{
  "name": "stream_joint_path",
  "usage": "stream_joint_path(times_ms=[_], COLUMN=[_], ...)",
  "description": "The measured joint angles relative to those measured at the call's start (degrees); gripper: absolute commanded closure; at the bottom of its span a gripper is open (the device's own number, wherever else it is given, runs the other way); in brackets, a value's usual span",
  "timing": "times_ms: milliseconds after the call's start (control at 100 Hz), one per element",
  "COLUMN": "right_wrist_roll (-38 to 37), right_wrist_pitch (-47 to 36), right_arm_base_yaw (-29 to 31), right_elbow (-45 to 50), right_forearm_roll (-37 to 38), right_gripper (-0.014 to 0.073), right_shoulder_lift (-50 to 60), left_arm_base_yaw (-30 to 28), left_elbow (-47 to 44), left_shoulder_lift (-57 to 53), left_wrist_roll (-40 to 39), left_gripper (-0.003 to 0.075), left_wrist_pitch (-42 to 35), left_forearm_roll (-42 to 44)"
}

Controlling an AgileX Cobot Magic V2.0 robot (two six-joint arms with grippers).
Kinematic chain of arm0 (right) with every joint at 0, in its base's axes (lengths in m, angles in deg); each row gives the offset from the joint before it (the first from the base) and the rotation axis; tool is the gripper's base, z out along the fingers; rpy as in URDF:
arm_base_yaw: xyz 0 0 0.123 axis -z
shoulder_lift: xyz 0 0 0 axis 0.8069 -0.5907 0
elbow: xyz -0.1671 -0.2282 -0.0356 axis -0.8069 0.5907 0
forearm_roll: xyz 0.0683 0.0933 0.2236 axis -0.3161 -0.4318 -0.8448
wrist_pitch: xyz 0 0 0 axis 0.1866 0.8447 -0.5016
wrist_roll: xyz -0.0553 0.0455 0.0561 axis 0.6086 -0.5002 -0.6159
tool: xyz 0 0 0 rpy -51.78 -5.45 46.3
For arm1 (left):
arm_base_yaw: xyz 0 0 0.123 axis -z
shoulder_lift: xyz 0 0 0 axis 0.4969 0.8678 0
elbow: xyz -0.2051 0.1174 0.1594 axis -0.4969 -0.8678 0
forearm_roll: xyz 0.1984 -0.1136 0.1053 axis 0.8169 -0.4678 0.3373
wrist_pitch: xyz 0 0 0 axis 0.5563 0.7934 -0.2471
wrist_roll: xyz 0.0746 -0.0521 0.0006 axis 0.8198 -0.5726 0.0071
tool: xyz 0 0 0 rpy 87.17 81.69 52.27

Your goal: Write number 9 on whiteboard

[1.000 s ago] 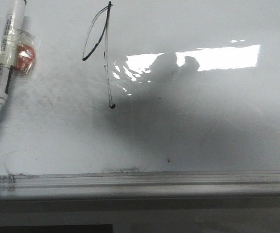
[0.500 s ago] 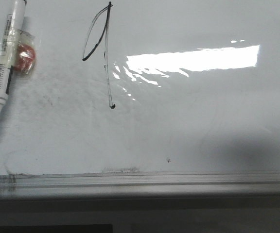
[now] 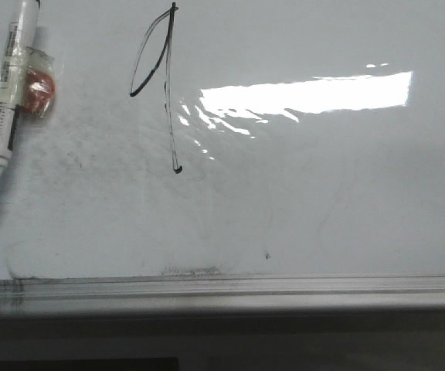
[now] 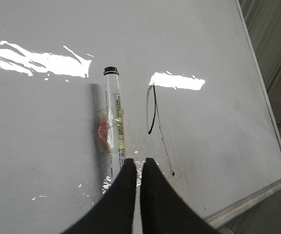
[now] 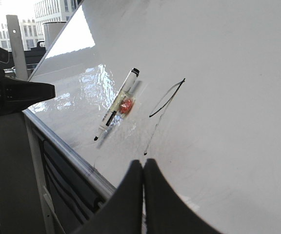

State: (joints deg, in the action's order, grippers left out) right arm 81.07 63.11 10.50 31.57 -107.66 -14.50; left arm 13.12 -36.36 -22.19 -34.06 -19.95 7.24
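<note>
The whiteboard (image 3: 323,201) fills the front view, with its grey rail (image 3: 222,287) along the near edge. The number 9 (image 3: 161,66) is drawn in thin black strokes at the upper middle: a narrow slanted loop and a long stem with a small hook. No gripper shows in the front view. In the left wrist view my left gripper (image 4: 137,162) is shut and empty above the board, its tips over the lower end of a marker (image 4: 113,117), beside the 9 (image 4: 154,112). My right gripper (image 5: 144,163) is shut and empty, off the board near the 9's (image 5: 166,100) stem end.
An uncapped white marker (image 3: 5,93) with a red piece (image 3: 39,89) taped to it lies on the board at the far left, tip toward the rail. It also shows in the right wrist view (image 5: 117,105). Bright glare (image 3: 307,93) lies right of the 9. The left arm (image 5: 13,95) hangs off the board's edge.
A dark gripper tip at the top left corner has left the front view. The arm shadow over the board's middle and right has withdrawn, baring the whole glare. Marker and 9 are unchanged.
</note>
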Motion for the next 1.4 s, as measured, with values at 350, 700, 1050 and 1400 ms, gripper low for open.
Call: stream_joint_path(times_ms=[350,700,1050,1400], right_wrist_roll=[0.00,0.00,0.11,0.00], right_wrist_pitch=[-0.34,-0.34,-0.34,-0.34], right_arm_base_yaw=[0.00,0.00,0.00,0.00], right_elbow=[0.23,0.23,0.23,0.31], right_forearm_roll=[0.00,0.00,0.00,0.00], right_gripper=[0.0657,0.0657,0.0657,0.0657], right_shoulder_lift=[0.10,0.10,0.10,0.10], left_arm_base_yaw=[0.00,0.00,-8.25,-36.87], left_elbow=[0.00,0.00,-1.44,-4.18], left_shoulder_lift=[-0.29,-0.29,-0.29,-4.23], left_wrist_roll=[0.10,0.10,0.10,0.20], left_gripper=[0.0741,0.0741,0.0741,0.0741], left_wrist_pitch=[0.00,0.00,0.00,0.32], left_forearm_roll=[0.03,0.03,10.04,10.05])
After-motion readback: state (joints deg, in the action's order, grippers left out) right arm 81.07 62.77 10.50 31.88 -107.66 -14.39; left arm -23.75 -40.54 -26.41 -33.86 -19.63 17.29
